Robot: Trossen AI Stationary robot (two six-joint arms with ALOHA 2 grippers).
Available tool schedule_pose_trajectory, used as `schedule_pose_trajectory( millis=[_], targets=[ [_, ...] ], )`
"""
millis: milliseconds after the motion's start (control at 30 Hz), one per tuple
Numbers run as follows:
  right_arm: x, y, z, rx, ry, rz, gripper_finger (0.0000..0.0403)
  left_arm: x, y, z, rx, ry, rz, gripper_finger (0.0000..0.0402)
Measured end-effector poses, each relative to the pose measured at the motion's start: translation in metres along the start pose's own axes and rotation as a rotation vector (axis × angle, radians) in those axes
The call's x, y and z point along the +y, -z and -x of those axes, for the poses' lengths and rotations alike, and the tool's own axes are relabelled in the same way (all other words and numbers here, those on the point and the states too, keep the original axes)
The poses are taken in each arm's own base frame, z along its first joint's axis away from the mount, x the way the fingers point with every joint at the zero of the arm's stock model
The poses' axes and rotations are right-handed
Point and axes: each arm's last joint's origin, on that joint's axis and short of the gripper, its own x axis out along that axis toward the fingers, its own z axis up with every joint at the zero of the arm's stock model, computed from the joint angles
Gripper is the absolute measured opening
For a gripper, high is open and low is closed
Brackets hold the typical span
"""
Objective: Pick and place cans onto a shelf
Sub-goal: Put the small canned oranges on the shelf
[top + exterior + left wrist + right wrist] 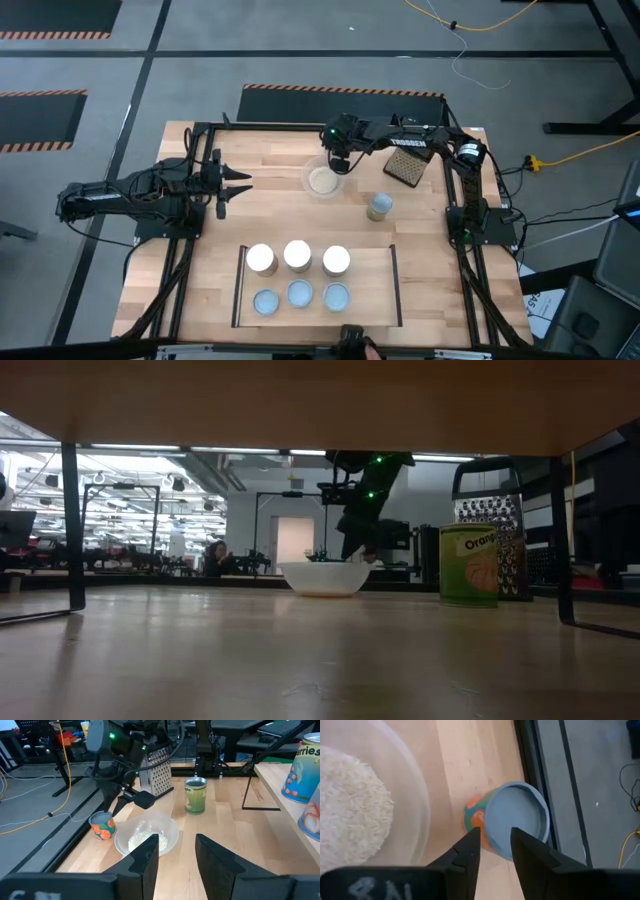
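A can with a pale-blue top and an orange label [512,822] stands upright on the table beside the bowl, near the far edge; it also shows in the left wrist view [103,826]. My right gripper [495,845] hangs over it, tilted down, fingers a little apart; in the high view [335,162] it hides the can. A green-labelled can [380,207] stands alone right of the bowl. Several cans stand in two rows on the shelf [368,290]. My left gripper [240,185] waits open at the table's left. My right gripper has its fingertips [472,842] over the can's top rim [492,815] on the side toward the bowl, coming slanting from above. Whether they touch the can, I cannot tell. The can stands upright with its base on the table.
A clear bowl of pale grains [322,180] sits right next to the orange-labelled can. A metal grater [405,168] lies at the far right. The table's black far frame bar [540,780] runs close behind the can.
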Motion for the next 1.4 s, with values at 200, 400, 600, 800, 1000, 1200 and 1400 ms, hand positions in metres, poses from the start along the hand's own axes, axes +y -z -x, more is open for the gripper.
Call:
schedule_pose_trajectory(
  millis=[200, 400, 600, 800, 1000, 1200, 1400],
  targets=[
    [0.001, 0.0, 0.0, -0.004, -0.018, -0.003, 0.0107, 0.0, 0.0, 0.0, 0.0, 0.0, 0.0, 0.0121],
    [0.004, 0.005, -0.003, 0.011, -0.032, -0.025, 0.0101, 0.0, 0.0, 0.0, 0.0, 0.0, 0.0, 0.0121],
    [0.006, 0.008, -0.006, 0.014, -0.033, -0.064, 0.01, 0.0, 0.0, 0.0, 0.0, 0.0, -0.001, 0.0121],
    [0.002, 0.005, -0.006, -0.03, -0.009, -0.074, 0.01, 0.0, 0.0, 0.0, 0.0, 0.001, 0.0, 0.0121],
    [-0.005, 0.008, -0.008, -0.022, -0.001, -0.078, 0.01, 0.0, 0.0, 0.0, 0.0, 0.001, 0.0, 0.0121],
    [-0.007, 0.009, -0.009, -0.032, -0.032, -0.082, 0.01, 0.0, 0.0, 0.0, 0.0, 0.001, -0.001, 0.0121],
    [-0.009, 0.01, -0.009, -0.033, -0.041, -0.085, 0.01, 0.0, 0.0, 0.0, 0.0, 0.001, -0.001, 0.0121]
  ],
)
